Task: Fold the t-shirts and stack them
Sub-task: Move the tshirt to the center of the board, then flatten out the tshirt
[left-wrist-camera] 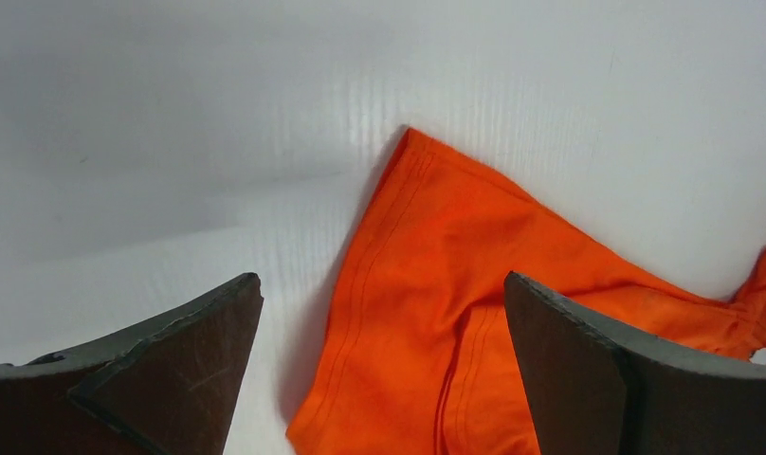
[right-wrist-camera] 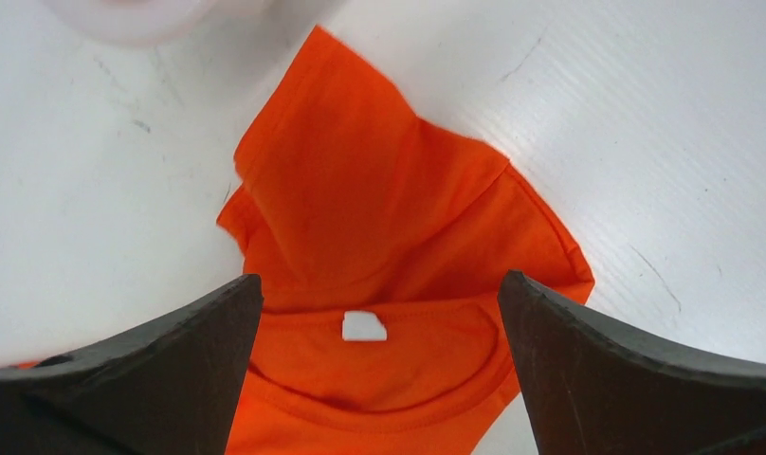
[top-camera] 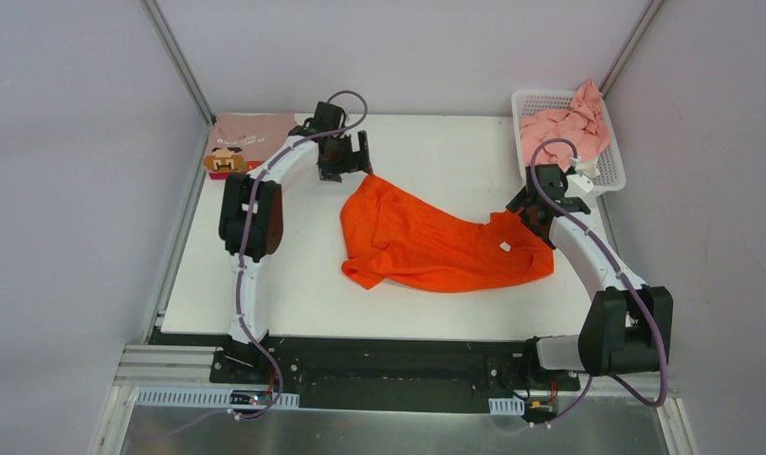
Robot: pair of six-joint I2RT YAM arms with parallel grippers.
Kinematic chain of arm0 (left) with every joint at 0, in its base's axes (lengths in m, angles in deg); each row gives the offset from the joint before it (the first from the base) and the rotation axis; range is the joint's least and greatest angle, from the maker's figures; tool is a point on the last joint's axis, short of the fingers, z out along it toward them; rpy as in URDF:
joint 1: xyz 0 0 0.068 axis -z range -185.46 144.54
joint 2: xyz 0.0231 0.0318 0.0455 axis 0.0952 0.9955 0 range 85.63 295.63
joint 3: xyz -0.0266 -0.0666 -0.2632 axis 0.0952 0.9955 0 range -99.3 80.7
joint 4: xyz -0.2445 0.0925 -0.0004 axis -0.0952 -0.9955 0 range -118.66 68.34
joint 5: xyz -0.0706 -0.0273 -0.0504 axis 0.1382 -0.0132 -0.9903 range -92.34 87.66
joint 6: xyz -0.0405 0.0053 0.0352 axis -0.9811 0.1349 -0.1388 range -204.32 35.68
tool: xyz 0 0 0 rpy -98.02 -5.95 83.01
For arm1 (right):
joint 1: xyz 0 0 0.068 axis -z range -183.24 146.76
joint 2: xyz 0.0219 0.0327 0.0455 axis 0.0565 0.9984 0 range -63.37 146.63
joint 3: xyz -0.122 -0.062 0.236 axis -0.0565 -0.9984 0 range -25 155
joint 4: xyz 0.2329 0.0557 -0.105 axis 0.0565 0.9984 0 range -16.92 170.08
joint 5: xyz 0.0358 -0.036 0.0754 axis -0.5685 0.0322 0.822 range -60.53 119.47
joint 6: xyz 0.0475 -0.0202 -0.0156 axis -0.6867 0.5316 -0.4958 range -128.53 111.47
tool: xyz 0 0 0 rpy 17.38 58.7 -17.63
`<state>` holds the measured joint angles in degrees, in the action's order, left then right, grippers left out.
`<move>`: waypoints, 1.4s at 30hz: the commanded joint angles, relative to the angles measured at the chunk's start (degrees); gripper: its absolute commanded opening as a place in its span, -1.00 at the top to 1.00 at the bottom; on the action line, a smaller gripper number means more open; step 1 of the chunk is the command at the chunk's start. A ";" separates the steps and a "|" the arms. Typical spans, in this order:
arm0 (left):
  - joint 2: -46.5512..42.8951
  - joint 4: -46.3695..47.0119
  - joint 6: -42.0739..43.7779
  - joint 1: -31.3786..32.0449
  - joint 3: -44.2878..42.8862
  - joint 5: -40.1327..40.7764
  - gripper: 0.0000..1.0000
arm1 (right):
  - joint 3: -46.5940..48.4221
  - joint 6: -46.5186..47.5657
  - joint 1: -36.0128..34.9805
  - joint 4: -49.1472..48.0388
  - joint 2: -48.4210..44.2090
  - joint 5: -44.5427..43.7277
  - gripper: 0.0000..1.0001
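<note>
1. Starting at your far left, you had the dusty-pink t-shirt [top-camera: 242, 142] lying flat at the far-left corner of the tabletop [top-camera: 265, 284], its pixel face print up.
2. Just right of it, your left gripper [top-camera: 354, 163] [left-wrist-camera: 381, 278] was over the far-left tip of the orange t-shirt [top-camera: 436, 242] [left-wrist-camera: 436, 313] [right-wrist-camera: 379, 218]. Your left wrist view showed the jaws spread wide with nothing between them, the stitched hem edge running below and a bare strip of tabletop beside it.
3. The orange t-shirt lay crumpled and spread across the middle of the tabletop, stretching from the left gripper towards the right one, with folds and one part doubled over.
4. Your right gripper [top-camera: 534, 204] [right-wrist-camera: 379, 276] was at the shirt's right end, above the collar. Its jaws were also wide apart and held nothing; the white neck label [right-wrist-camera: 363, 325] [top-camera: 503, 246] showed between them, with a folded flap of cloth beyond.
5. At your far right, the white basket [top-camera: 611, 169] sat at the far-right corner, holding bunched light pink t-shirts [top-camera: 564, 123] that rose above its rim.
</note>
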<state>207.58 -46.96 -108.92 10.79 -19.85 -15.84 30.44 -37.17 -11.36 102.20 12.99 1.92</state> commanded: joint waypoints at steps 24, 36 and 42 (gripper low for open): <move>20.57 -16.88 -3.92 12.22 -24.61 26.62 -0.22 | -3.26 0.32 4.08 -11.37 3.54 5.99 -0.99; 19.69 -20.31 -4.82 12.16 -25.37 29.20 1.00 | -2.65 0.91 4.08 -10.76 4.22 4.50 -0.98; 7.01 -20.35 -4.43 11.95 -8.08 39.89 1.00 | -2.28 4.17 3.46 -12.50 4.33 10.71 -0.94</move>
<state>223.42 -61.21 -113.68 23.49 -37.84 14.58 27.47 -35.86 -7.45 91.69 17.10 9.07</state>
